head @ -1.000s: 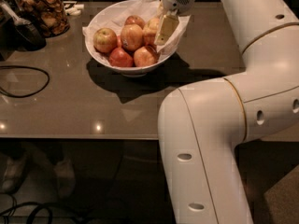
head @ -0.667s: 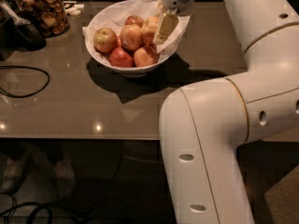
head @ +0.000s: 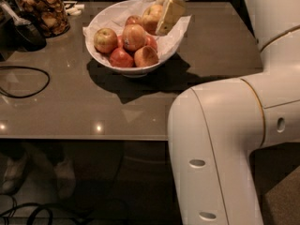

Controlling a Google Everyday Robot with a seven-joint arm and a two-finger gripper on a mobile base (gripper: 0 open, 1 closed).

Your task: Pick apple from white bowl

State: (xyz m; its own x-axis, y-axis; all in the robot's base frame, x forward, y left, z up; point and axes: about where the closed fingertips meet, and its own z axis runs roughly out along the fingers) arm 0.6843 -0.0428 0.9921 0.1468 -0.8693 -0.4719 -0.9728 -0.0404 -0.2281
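The white bowl (head: 101, 55) stands at the back middle of the brown table, lined with crinkled white paper, with several apples in it. My gripper (head: 157, 22) comes in from the top over the bowl's right rear part. It is shut on the peach-orange apple (head: 150, 17), which sits a little above the other apples. One cream finger (head: 169, 14) shows on the apple's right side; the other is hidden behind it. A larger orange apple (head: 133, 35) and darker red apples (head: 121, 57) lie lower in the bowl.
A glass jar of brown pieces (head: 42, 11) and a dark object (head: 26, 32) stand at the back left. A black cable loop (head: 23, 83) lies on the table's left. My white arm (head: 234, 139) fills the right foreground. The table's front edge (head: 84, 137) runs below.
The gripper has risen a little, and the peach-orange apple has come up with it off the pile. The bowl and other apples stay put.
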